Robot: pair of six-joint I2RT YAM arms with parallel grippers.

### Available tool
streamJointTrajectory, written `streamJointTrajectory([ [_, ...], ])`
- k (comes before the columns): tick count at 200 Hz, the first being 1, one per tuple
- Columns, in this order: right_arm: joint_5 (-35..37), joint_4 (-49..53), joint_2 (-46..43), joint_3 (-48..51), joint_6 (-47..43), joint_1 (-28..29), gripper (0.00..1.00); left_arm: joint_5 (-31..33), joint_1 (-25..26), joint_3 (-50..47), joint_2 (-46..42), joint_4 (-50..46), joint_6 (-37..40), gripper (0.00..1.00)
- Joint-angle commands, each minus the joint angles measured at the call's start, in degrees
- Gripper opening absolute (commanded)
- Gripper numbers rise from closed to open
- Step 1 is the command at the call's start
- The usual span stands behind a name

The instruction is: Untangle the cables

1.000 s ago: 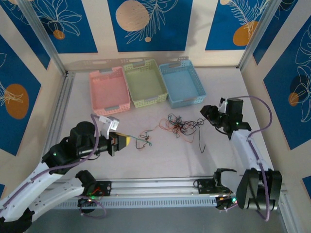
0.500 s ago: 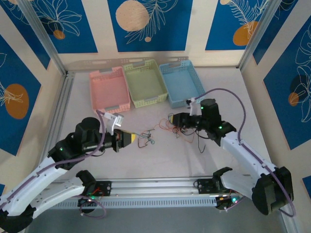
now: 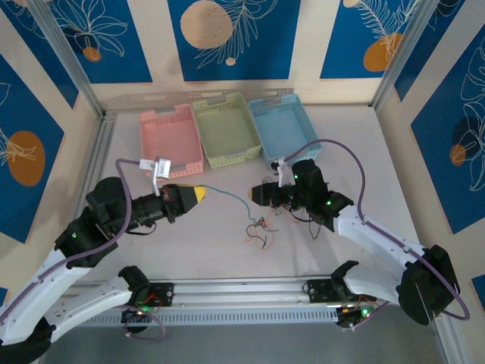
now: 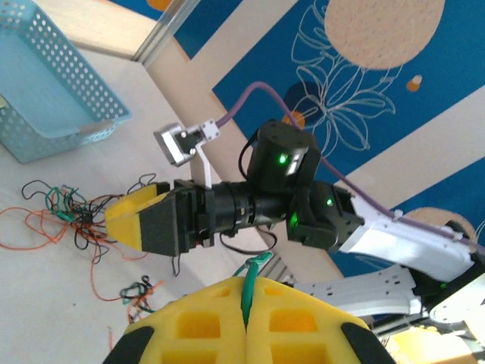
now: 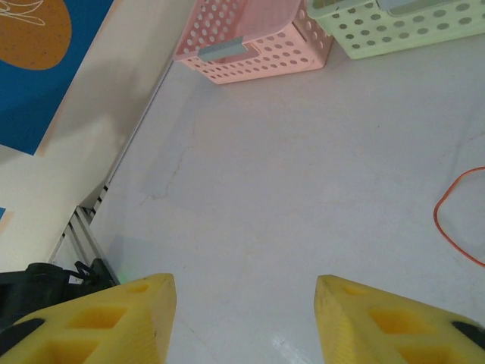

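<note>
We see the cables [image 3: 260, 226], a thin black-red-orange snarl mid-table, one green strand [image 4: 247, 292] clamped in the left gripper [image 4: 246, 334], plain from its wrist camera and overhead, the right gripper [image 5: 246, 303] gaping empty.

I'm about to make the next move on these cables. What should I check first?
1. Left gripper shut on the green cable: ok.
2. Right gripper open, nothing between its fingers: ok.
3. Green cable free of the tangle: not ok, it runs into the bundle.
4. Right gripper lined up on the tangle: not ok, bare table lies between its fingers.
5. Where the green cable leaves the tangle: ok, it shows from overhead.
</note>
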State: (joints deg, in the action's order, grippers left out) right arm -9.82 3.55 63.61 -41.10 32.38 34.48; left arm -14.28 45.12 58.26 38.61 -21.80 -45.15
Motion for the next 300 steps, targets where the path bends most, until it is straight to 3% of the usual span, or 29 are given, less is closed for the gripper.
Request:
streamJointTrajectory([
  [1,2.23,-1.22,-0.06,1.26,1.29,0.34,0.52,2.76,-0.31,-1.08,-1.0,4.35,-2.49,0.0],
  [24,5.2,1.92,0.33,0.81,2.18,0.35,0.52,5.75,-0.36,-1.04,-0.39,-0.82,-0.32,0.0],
  [59,10.29,8.01,2.61,-1.33,4.05,0.31,0.52,16.18,-0.4,-7.34,-3.94,-11.51,1.26,0.0],
  [95,5.72,9.18,7.9,-3.42,5.81,0.53,0.5,22.44,-0.8,-14.44,-8.91,-19.37,0.17,0.0],
  [184,-0.27,11.33,26.95,-14.16,10.59,6.24,0.44,26.26,-0.83,-14.84,-12.35,-26.22,0.67,0.0],
  [259,-2.39,9.37,29.05,-14.11,9.29,10.96,0.43,31.74,-0.81,-16.52,-12.74,-26.07,-0.21,0.0],
  [300,1.8,4.53,28.35,-11.25,10.77,16.04,0.43,31.34,-0.8,-16.15,-9.37,-23.54,1.4,0.0],
])
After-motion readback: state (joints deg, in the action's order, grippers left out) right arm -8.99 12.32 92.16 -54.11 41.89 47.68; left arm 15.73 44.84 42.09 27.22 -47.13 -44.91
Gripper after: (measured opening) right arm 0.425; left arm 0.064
